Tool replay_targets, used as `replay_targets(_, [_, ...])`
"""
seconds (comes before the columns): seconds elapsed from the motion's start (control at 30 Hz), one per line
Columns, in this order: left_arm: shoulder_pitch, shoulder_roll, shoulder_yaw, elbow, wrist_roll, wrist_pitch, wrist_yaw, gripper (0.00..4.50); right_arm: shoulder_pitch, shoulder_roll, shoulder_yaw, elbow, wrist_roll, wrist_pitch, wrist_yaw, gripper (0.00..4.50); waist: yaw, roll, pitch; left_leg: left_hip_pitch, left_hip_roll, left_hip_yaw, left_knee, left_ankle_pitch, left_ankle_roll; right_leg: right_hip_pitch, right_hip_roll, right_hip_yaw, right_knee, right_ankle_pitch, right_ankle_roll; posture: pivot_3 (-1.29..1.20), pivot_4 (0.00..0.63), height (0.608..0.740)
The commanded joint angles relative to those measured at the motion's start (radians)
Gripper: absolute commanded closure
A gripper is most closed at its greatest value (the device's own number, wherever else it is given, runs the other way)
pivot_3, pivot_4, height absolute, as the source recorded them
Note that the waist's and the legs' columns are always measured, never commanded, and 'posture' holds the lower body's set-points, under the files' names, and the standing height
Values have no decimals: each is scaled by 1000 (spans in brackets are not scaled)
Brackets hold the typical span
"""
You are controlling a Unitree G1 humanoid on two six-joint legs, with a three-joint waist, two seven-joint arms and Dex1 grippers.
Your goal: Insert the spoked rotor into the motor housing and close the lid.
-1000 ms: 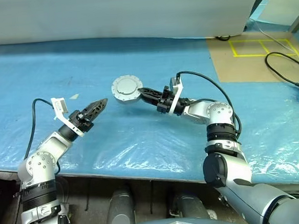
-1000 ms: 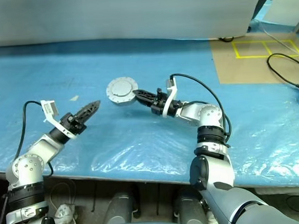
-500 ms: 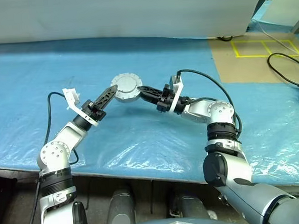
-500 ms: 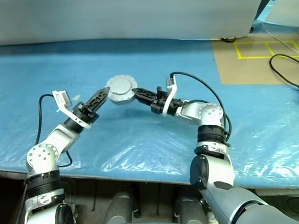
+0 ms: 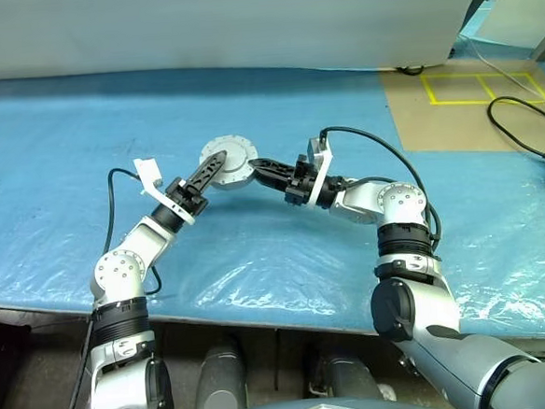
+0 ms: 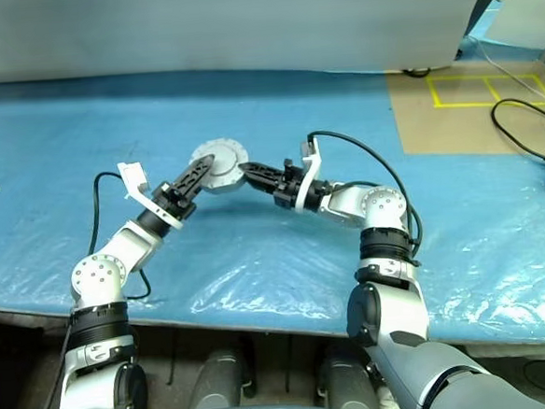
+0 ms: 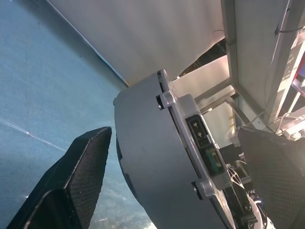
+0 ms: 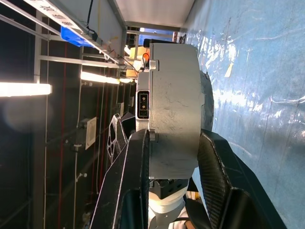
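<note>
The motor housing (image 5: pixel 231 161), a squat silver cylinder with a lugged rim, hangs above the blue table. My right gripper (image 5: pixel 259 165) is shut on it, its fingers (image 8: pixel 138 191) pressing the two flat ends. The housing (image 8: pixel 174 105) is held level, one round face toward the head camera; whether that face is the lid I cannot tell. My left gripper (image 5: pixel 215 162) is open, and its fingers (image 7: pixel 88 162) straddle the housing (image 7: pixel 152 157) without visibly touching it. The spoked rotor is out of view.
A blue plastic sheet (image 5: pixel 257 252) covers the table. A brown board (image 5: pixel 453 108) with yellow tape squares lies at the back right, with a black cable (image 5: pixel 519 122) running over it. A white panel (image 5: pixel 222 21) stands along the far edge.
My left arm has swung right and forward to the housing, and its open fingers now stand on either side of it. The right gripper and the housing have stayed still.
</note>
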Motion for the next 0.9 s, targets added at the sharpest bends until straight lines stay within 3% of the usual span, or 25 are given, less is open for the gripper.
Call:
replay_targets(0.03, [-28,-29,20,9,-46,-1,27,60,-22,9,-5,-61,60,1,19,3421,0,0,0,0,0,0,0,0,0,0,0,0,0,0,0,0,150,740])
replay_targets(0.33, [-29,-91,92,91,-182,74,158,60,-16,8,3,-66,58,8,16,3421,-2,0,0,-1,0,-2,4,0,0,0,0,0,1,1,1,0,150,740])
replay_targets(0.9, [-22,-63,30,76,-144,95,138,60,-11,11,9,-66,63,0,11,3421,-1,0,0,-2,0,-2,4,0,-1,0,0,0,1,2,3,0,150,740])
